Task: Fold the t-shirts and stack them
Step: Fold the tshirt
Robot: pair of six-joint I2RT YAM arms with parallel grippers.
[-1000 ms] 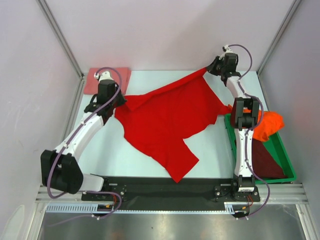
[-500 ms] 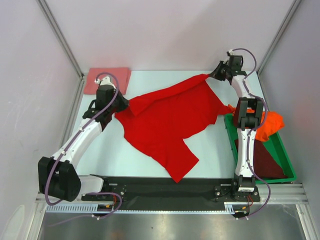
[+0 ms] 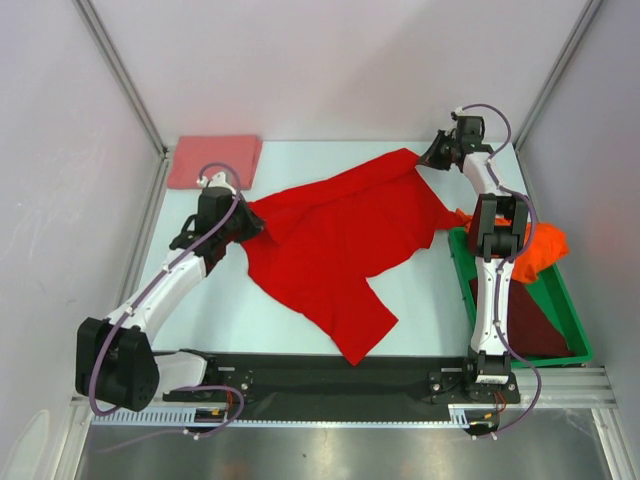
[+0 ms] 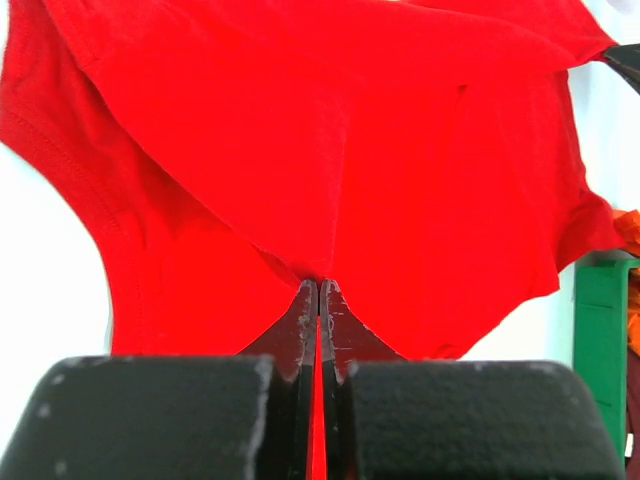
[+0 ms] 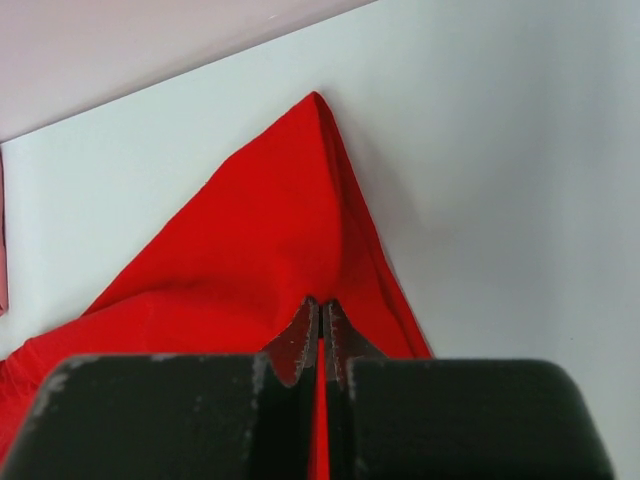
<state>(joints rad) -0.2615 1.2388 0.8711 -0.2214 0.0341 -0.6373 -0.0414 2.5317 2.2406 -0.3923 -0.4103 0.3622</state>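
Item: red shirt, spread loosely and creased across the middle of the counter, pinched at two points. Left claw: closed on the shirt's left edge, a fold of cloth clamped between the tips. Right claw: closed on the shirt's far right corner, which is drawn out to a peak close to the back wall. Edges: the near tail of the shirt ends just over the black strip along the counter's near edge; the right side of the shirt reaches the far left corner of the green bin. Open room: bare counter near left, under the left arm; a bare patch between the shirt's tail and the bin; a bare band along the back wall between the two claws. Other stock: pink shirt, folded flat in the far left corner, apart from the red one; orange shirt, heaped in the bin and spilling over its far rim; maroon shirt, lying in the bin's near half. Surface: pale, smooth, matte. Room: plain pale walls on three sides, with metal posts at the far corners.
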